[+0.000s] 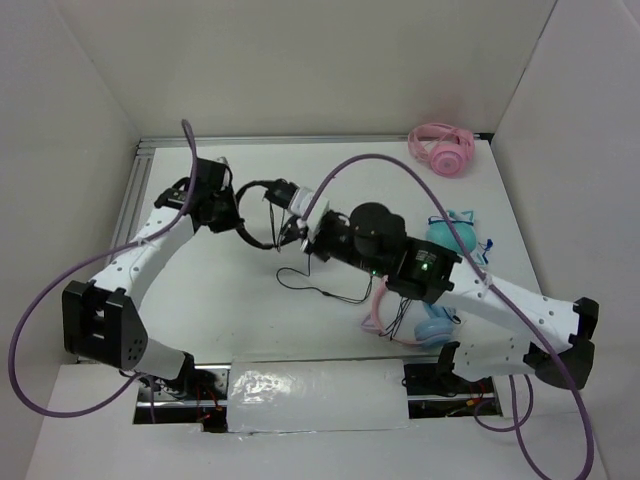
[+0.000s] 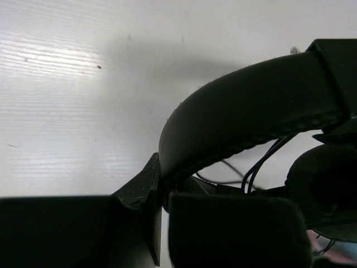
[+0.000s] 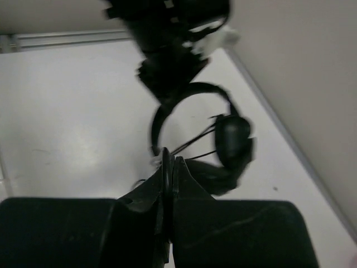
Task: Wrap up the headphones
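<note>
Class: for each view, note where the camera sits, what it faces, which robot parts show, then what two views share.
Top external: above, behind the robot, looking down at the table; left arm and right arm show.
Left wrist: on its arm, close on the headphones; left gripper shows.
Right wrist: on its arm, facing the headphones; right gripper shows.
Both wrist views share the headphones.

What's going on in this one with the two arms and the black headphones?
The left hand is shut on the padded band of the black over-ear headphones, holding them over the white table. The right hand is shut too, apparently pinching their thin black cable near an earcup. The rest of the cable trails loose on the table, not yet wrapped. The pink headphones and the pink-and-blue cat-ear headphones lie aside, untouched.
</note>
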`<state>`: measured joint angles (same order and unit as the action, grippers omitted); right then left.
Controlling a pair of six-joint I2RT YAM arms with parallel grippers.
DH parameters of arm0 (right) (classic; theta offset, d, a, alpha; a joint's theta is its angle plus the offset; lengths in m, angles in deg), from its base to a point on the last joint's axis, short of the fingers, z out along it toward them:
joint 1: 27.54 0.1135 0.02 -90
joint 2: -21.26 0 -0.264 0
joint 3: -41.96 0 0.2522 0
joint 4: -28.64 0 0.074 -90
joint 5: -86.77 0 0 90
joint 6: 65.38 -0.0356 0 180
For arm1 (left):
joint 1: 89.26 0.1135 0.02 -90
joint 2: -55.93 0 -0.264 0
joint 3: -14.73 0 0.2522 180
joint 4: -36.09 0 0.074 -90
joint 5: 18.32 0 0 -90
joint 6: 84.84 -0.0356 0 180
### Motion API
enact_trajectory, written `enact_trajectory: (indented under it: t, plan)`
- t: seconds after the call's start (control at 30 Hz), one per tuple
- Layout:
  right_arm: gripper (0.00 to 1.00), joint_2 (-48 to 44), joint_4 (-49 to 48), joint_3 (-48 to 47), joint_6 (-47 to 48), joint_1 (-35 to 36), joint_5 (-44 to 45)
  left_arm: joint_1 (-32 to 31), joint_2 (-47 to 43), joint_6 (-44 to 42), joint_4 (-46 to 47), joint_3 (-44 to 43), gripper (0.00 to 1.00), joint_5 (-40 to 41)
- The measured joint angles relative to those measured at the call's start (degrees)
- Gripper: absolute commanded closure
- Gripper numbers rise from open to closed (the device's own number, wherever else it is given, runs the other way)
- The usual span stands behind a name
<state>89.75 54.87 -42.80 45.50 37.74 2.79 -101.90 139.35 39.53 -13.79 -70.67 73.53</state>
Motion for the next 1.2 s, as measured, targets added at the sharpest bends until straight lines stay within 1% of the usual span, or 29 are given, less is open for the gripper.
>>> enact_trajectory:
  t: [0.17, 0.33, 0.43, 0.63, 0.8, 0.93, 1.07, 1.2]
  plan:
    - [1.0, 2.4, 3.2, -7.0, 4.6, -9.5, 0.5, -6.9, -5.2, -7.6, 3.3, 5.1, 1.0, -0.6]
    - [1.0, 5.7, 5.4, -10.3, 8.9, -17.3, 0.0, -14.3, -10.9, -13.3, 5.4, 9.3, 1.0, -3.2]
    - [0.98, 7.9, 6.3, -11.4, 10.5, -20.5, -0.6, -18.6, -11.7, -14.8, 5.4, 10.1, 1.0, -2.7]
    - [0.97, 10.0, 6.8, -11.4, 11.6, -24.1, -1.6, -25.1, -11.5, -14.5, 4.3, 10.0, 1.0, 3.1]
    - [1.0, 10.0, 5.3, -10.4, 10.6, -25.5, -2.6, -27.5, -10.7, -11.8, 2.6, 9.3, 1.0, 7.2]
    - [0.99, 9.7, 1.9, -6.3, 6.3, -29.7, -4.9, -28.3, -12.1, -10.3, 1.7, 9.2, 1.0, 8.4]
    - [0.91, 9.4, -2.5, -1.4, 0.9, -34.7, -11.8, -28.4, -16.7, -10.0, 1.2, 9.2, 1.0, 8.6]
    - [0.91, 8.9, -7.1, 3.4, -3.1, -36.6, -21.8, -28.4, -21.6, -11.1, 1.4, 7.9, 1.0, 6.8]
